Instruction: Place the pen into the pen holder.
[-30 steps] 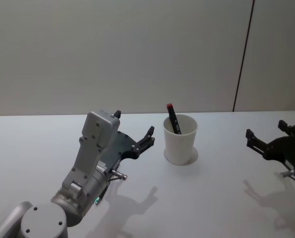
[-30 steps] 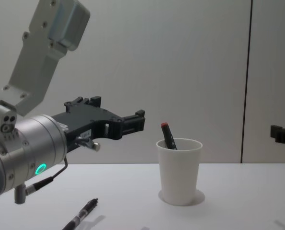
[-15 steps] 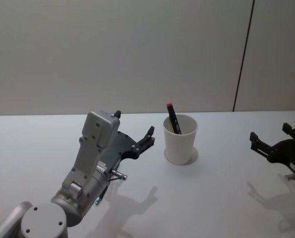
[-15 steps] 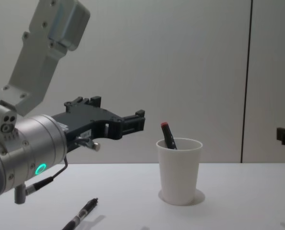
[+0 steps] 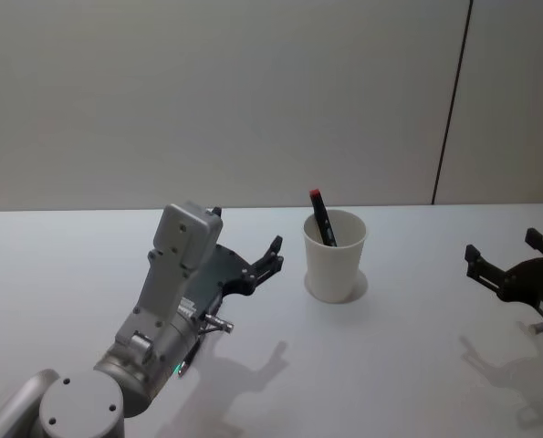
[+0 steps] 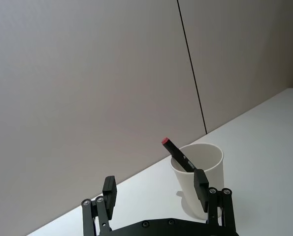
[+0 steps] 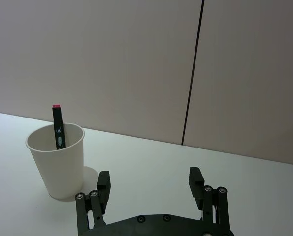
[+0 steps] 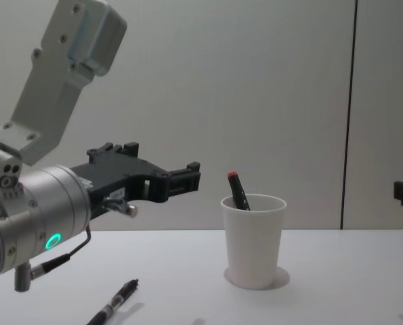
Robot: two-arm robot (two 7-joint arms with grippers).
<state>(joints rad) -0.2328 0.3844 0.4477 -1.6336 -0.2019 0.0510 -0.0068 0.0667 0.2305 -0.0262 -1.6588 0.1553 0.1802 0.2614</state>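
Observation:
The pen holder (image 5: 335,260), a white paper cup, stands upright on the white table (image 5: 408,365). A black pen (image 5: 321,222) with a red end leans inside it, its tip above the rim. My left gripper (image 5: 245,230) hovers open and empty just left of the cup. My right gripper (image 5: 502,245) hangs open and empty well to the cup's right. The chest view shows the pen holder (image 8: 255,237), the pen (image 8: 238,190) inside it, and a second black pen (image 8: 114,305) lying on the table below my left gripper (image 8: 164,168). Both wrist views face the pen holder (image 6: 200,174) (image 7: 57,160).
A plain grey wall (image 5: 207,100) with a dark vertical seam (image 5: 452,100) rises behind the table's far edge. The left arm's grey housing (image 8: 59,74) stands high at the near left.
My right gripper has drawn slightly away from the cup toward the right edge. The left gripper has shifted slightly back to the left. Cup and pens have not moved.

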